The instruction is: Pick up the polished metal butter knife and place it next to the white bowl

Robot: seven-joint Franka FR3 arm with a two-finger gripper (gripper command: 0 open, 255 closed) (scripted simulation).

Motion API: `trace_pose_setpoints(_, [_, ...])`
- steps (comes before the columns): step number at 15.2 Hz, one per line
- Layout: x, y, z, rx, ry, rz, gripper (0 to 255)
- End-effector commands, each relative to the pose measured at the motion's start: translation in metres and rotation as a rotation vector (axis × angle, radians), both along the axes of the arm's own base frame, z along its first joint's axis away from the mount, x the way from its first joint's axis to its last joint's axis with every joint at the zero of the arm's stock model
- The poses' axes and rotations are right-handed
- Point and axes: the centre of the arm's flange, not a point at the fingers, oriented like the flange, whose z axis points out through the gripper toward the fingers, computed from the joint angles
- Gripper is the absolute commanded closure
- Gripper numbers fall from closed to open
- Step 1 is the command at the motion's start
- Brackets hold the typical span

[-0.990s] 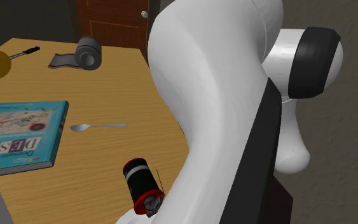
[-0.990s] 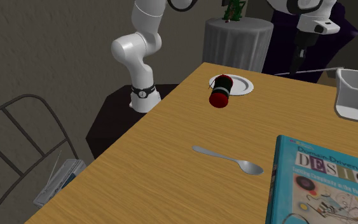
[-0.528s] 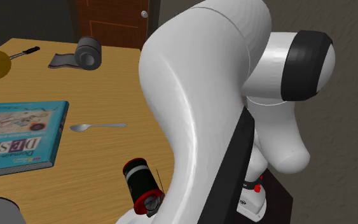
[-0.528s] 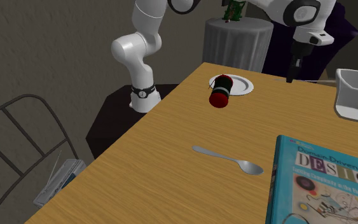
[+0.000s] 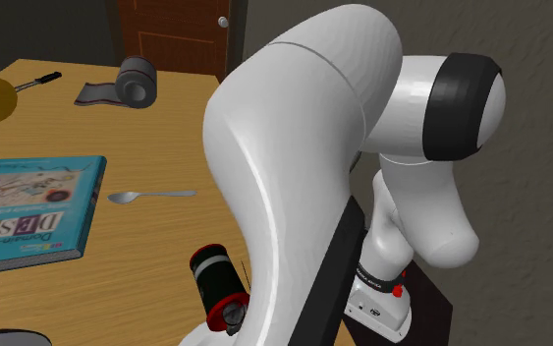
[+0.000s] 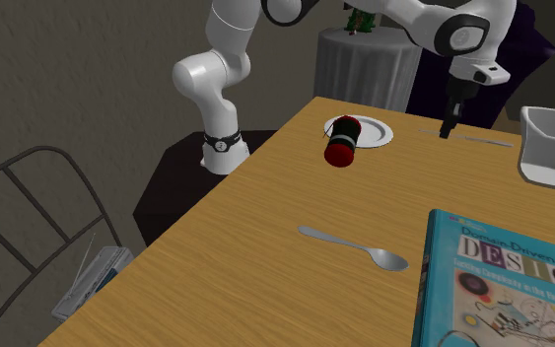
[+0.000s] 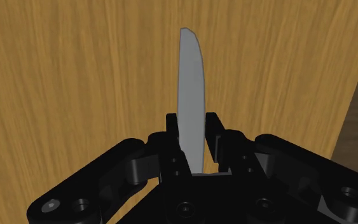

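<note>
The hand [image 7: 192, 147] is closed down to a narrow gap, its two fingers [image 7: 171, 137] pressed against the opposite edges of the knife [image 7: 192, 83]. The grey blade runs straight out from between them, its broad face up and its rounded tip over the wooden bench [image 7: 75, 76].

In the second exterior view the hand points straight down and sits low over the far end of the bench. The knife lies level at about bench height; I cannot tell whether it touches the wood. It reaches from the hand toward the white bowl [image 6: 546, 163], its end near the bowl's wall but apart from it.

On the hand's other side, a white plate [image 6: 376, 136] carries a red and black can [image 6: 343, 140]. Nearer the camera lie a spoon [image 6: 354, 248] and a blue book [image 6: 502, 286].

The knife looks thin, stiff and light, with a smooth surface that is likely to be slippery. Held by its narrow edges and off-centre, it could swivel or slide. A hold nearer its middle, kept level, would probably serve best, with the release made low.
</note>
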Motion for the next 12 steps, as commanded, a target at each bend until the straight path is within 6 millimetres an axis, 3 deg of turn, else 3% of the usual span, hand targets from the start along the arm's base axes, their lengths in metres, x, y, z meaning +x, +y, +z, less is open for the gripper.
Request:
trace_pose_setpoints(1, [0.000,0.000,-0.001,0.000,0.000,0.000,255])
trace_pose_setpoints(5, [0.000,0.000,-0.001,0.000,0.000,0.000,255])
trace_pose_setpoints(6, [0.000,0.000,-0.001,0.000,0.000,0.000,0])
trace_pose_setpoints(11, [0.000,0.000,-0.001,0.000,0.000,0.000,0])
trace_pose_setpoints(12, [0.000,0.000,0.012,0.000,0.000,0.000,0])
